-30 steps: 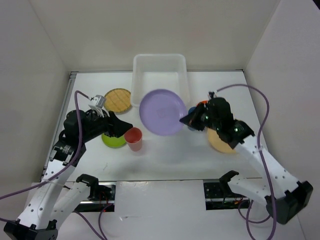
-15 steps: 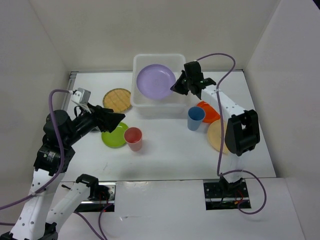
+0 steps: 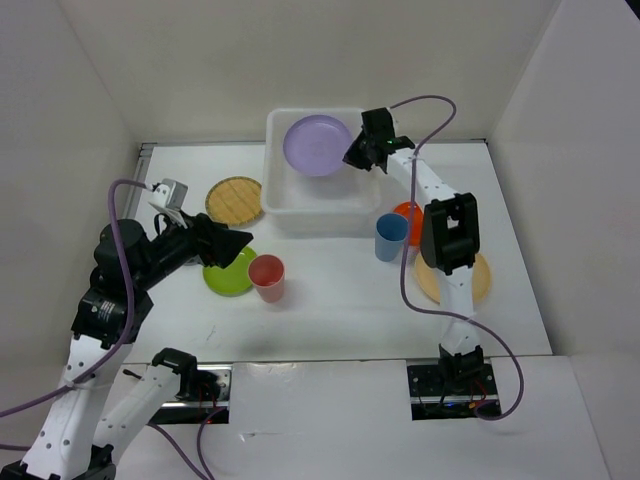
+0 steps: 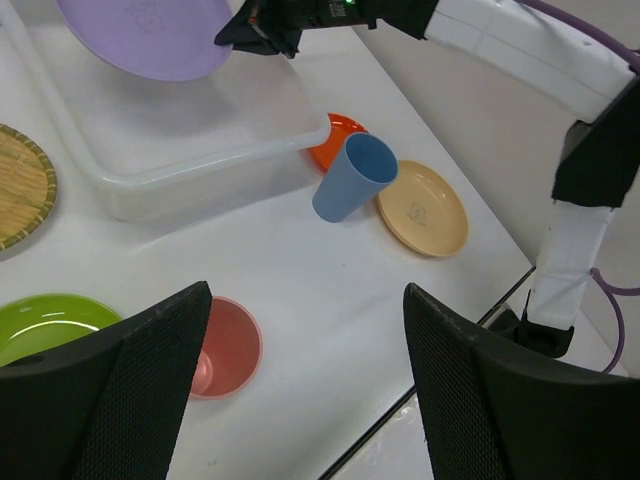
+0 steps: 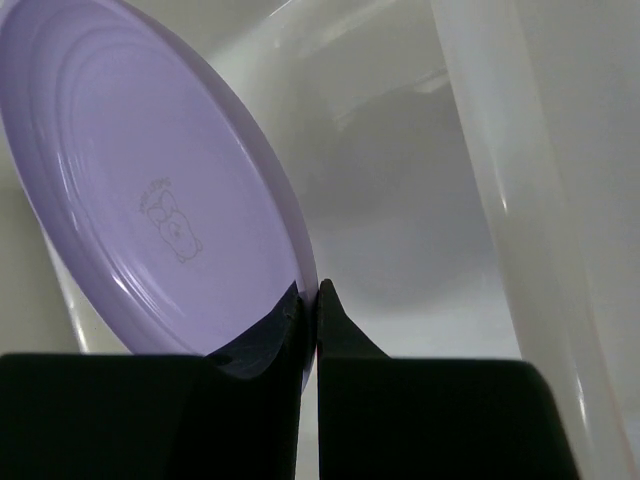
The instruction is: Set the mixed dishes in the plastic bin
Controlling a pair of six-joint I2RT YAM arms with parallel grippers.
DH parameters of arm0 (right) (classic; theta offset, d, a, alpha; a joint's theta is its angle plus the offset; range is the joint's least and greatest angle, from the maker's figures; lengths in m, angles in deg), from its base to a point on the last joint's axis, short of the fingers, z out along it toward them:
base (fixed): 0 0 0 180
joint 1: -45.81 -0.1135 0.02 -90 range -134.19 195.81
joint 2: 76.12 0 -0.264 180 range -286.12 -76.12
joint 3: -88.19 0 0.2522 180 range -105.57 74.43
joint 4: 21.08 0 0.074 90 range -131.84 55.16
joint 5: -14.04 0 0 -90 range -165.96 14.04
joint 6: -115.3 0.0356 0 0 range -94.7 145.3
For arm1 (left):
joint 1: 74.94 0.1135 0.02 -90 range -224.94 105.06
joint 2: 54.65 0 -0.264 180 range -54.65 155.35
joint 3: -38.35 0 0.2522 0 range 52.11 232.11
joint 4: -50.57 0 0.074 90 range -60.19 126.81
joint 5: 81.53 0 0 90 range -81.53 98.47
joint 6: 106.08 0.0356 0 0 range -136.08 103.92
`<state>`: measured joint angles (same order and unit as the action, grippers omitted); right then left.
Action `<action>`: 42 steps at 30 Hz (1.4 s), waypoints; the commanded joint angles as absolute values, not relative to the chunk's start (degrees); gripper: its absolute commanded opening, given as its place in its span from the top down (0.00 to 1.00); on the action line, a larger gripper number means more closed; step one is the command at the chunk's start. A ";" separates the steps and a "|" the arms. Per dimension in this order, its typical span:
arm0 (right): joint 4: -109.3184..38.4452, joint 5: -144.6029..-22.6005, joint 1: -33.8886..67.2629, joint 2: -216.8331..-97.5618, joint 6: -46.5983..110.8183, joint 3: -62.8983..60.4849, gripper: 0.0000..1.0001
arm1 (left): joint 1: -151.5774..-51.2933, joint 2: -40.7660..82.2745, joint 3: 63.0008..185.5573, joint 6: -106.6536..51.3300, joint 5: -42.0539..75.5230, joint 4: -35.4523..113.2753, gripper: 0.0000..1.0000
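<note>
My right gripper (image 3: 352, 158) is shut on the rim of the lavender plate (image 3: 316, 145) and holds it tilted over the far part of the plastic bin (image 3: 290, 205); the right wrist view shows the plate (image 5: 150, 200) pinched at its edge above the bin's floor (image 5: 400, 230). My left gripper (image 3: 240, 240) is open and empty, above the lime green plate (image 3: 222, 278) and beside the pink-red cup (image 3: 267, 277). The cup (image 4: 228, 346) shows between its fingers (image 4: 150, 380). The blue cup (image 3: 391, 237), orange plate (image 3: 409, 213), plain tan plate (image 3: 480, 280) and woven tan plate (image 3: 235, 199) lie on the table.
White walls enclose the table on the left, back and right. The table's near edge (image 4: 440, 350) runs slantwise between the left gripper's fingers and behind the right-hand one in the left wrist view. The right arm stretches over the orange and tan plates.
My right arm has carried the lavender plate from mid-table over the bin and further towards its far side. My left arm drew back to the left and lifted slightly off the green plate.
</note>
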<state>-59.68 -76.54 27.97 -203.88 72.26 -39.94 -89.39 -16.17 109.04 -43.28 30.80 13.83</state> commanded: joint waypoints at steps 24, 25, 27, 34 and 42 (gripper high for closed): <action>-90.39 -71.21 23.75 -232.04 70.21 -95.38 0.45 | -89.44 -17.56 107.92 -44.47 31.06 14.31 0.14; -92.22 -70.34 23.75 -232.56 70.21 -101.82 0.40 | -89.44 -17.56 107.92 -44.47 31.06 14.31 0.14; -92.95 -70.94 23.23 -232.05 69.69 -101.56 0.29 | -89.44 -17.56 107.92 -44.47 31.06 14.31 0.14; -97.33 -69.72 22.61 -225.98 67.75 -105.40 0.14 | -89.44 -17.04 107.92 -44.47 32.64 14.31 0.14; -109.00 -67.52 22.08 -205.80 62.12 -105.40 0.09 | -89.44 -15.80 103.71 -48.68 40.27 22.55 0.19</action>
